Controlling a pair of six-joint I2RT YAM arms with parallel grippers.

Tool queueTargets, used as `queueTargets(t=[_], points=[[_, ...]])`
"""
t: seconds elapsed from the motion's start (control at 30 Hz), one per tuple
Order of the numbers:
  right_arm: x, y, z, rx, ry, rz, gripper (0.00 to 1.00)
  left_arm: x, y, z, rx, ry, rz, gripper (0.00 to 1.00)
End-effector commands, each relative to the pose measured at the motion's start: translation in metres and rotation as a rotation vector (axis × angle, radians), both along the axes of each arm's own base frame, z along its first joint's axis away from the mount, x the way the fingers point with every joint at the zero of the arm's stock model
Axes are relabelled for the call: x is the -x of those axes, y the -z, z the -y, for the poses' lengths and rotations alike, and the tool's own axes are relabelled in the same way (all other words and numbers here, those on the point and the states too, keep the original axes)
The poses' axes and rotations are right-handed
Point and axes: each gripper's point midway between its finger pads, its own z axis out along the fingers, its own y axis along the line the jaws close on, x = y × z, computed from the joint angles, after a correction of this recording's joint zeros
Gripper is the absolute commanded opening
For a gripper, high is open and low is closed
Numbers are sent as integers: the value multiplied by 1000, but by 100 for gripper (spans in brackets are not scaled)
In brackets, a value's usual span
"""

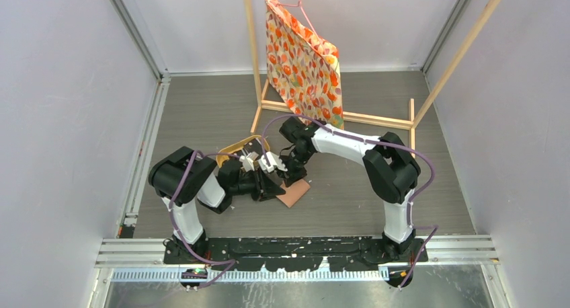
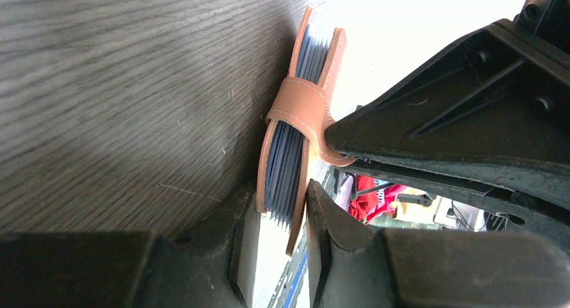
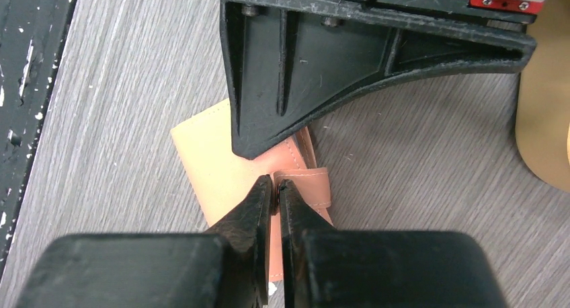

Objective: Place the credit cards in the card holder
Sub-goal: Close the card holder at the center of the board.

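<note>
The salmon-brown card holder [image 1: 296,194] lies on the wood-grain table between both arms. In the left wrist view it [image 2: 296,93] shows edge-on, with grey-blue slots [image 2: 286,167] between its two leather flaps and the snap tab [image 2: 302,106] wrapped over them. My left gripper [image 2: 279,195] has a finger on each side of the holder's end and is shut on it. My right gripper [image 3: 275,182] is shut on the snap tab [image 3: 310,187], its tips meeting the left gripper's [image 1: 277,175]. No credit card shows clearly.
An oval yellow-rimmed wooden tray [image 1: 233,148] sits just behind the grippers and shows at the right edge of the right wrist view [image 3: 546,120]. A floral bag [image 1: 302,59] hangs on a wooden rack [image 1: 363,118] at the back. A metal rail [image 1: 296,244] runs along the near edge.
</note>
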Motion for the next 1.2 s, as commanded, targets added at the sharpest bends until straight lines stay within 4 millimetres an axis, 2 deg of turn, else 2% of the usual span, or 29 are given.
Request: queueTargets(t=[0.0, 0.37, 0.7, 1.17], points=[[9, -6, 4, 11, 46, -11, 4, 27, 64, -32, -214, -83, -225, 4], [22, 1, 11, 40, 57, -46, 4, 27, 64, -32, -214, -83, -226, 4], [26, -5, 13, 32, 69, -25, 3, 27, 65, -33, -217, -92, -227, 4], [38, 14, 27, 82, 14, -40, 2, 26, 64, -33, -211, -100, -221, 7]])
